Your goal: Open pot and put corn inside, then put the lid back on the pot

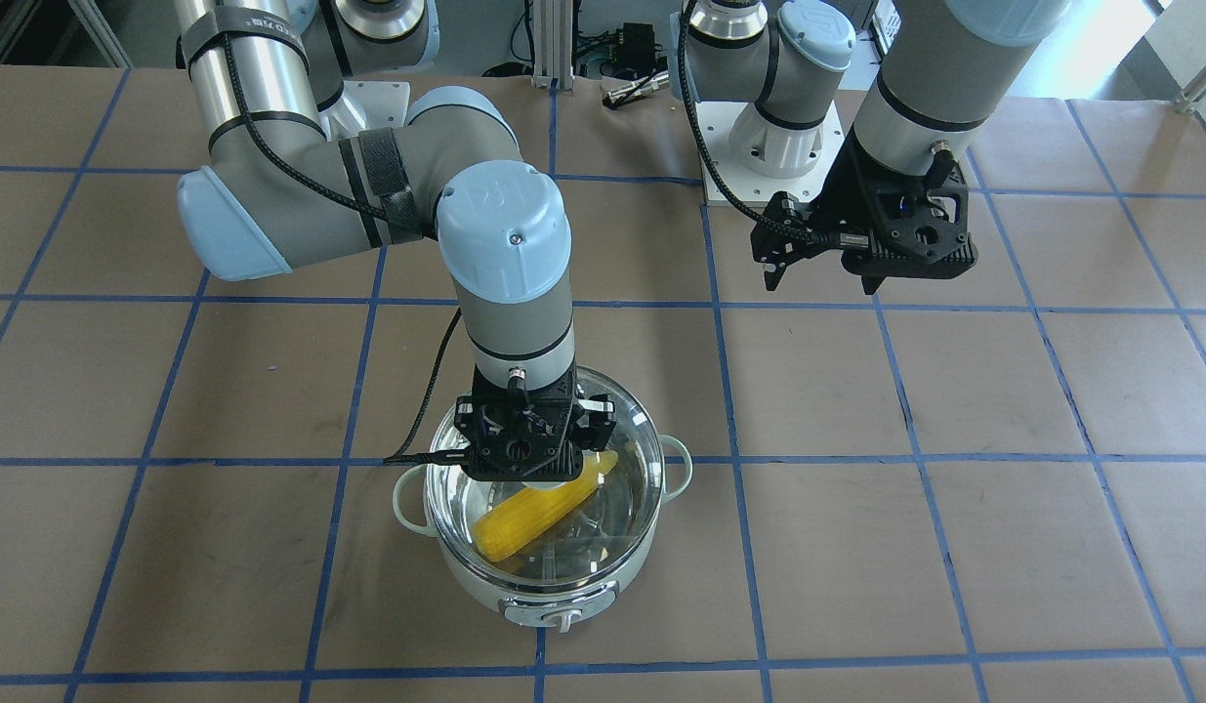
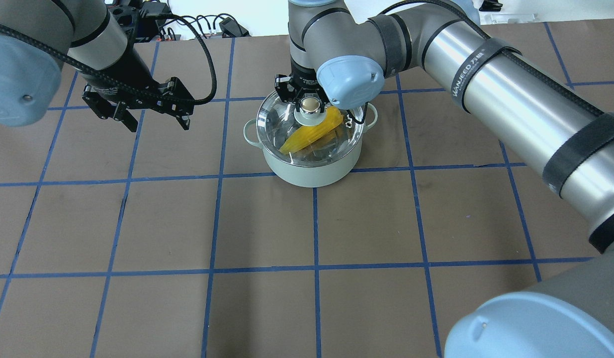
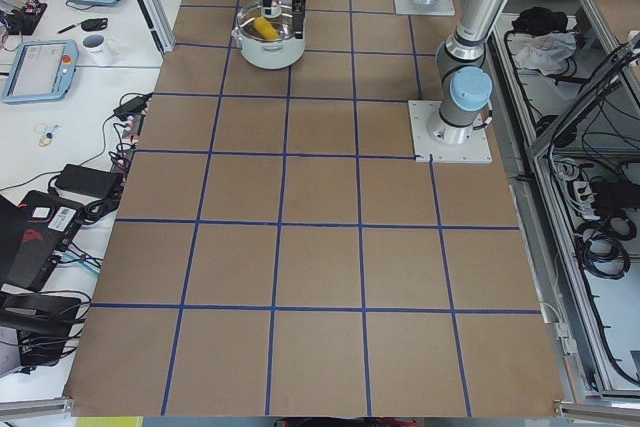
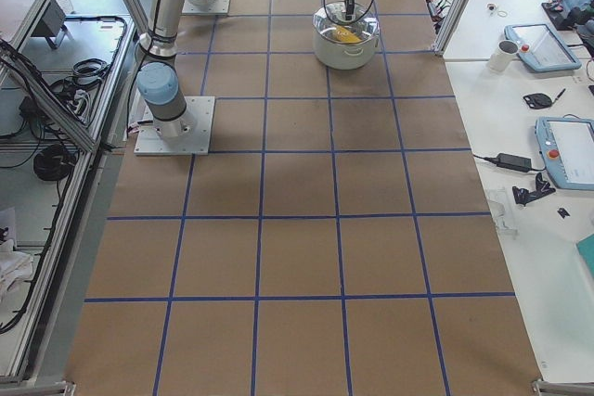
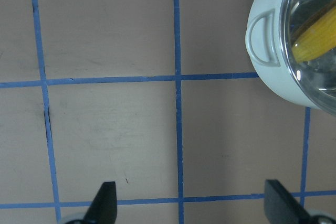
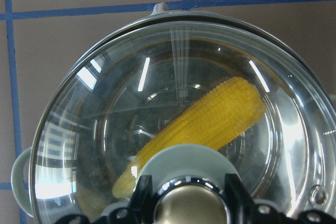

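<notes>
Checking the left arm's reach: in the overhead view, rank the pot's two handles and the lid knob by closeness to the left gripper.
1. Pot handle on the view's left, facing the left gripper.
2. Lid knob, pot's centre.
3. Other handle, view's right.

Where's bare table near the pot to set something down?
Bare: the table squares on the pot's robot side, and those by its right handle. Crowded: right gripper on the lid; left gripper hangs over the other side.
</notes>
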`<state>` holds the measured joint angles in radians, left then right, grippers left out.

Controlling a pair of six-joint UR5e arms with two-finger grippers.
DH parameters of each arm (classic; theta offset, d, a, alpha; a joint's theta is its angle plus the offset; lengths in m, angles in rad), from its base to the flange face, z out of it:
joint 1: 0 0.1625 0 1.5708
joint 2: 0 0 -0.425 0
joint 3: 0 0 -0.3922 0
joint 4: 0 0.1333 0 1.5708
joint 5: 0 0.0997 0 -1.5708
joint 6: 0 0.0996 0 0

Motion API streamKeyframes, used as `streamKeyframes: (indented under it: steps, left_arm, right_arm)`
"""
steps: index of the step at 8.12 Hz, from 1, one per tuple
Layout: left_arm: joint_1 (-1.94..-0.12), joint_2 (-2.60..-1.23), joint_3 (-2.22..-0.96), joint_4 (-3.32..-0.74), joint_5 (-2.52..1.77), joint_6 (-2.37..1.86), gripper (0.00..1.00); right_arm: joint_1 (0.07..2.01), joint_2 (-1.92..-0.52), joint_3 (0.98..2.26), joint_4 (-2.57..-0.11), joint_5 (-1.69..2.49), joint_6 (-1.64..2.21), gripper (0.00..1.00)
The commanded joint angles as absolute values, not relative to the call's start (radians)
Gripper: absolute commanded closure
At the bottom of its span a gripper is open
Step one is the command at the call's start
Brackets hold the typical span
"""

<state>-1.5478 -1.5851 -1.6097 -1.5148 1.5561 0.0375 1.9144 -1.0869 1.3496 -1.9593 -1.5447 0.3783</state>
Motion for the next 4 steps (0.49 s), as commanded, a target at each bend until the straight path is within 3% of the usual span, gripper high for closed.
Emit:
streamKeyframes:
  steps: [1, 4]
  left_arm:
    - [-1.548, -1.585, -1.609, -1.516, 1.557, 0.038, 0.00]
    - [-1.548, -1.586, -1.609, -1.513, 1.555, 0.038, 0.00]
  right_arm:
    - [1.914, -1.088, 1.362, -1.960, -1.545, 0.377, 0.66]
    - [1.914, -1.091, 1.361, -1.983, -1.546, 0.365, 0.67]
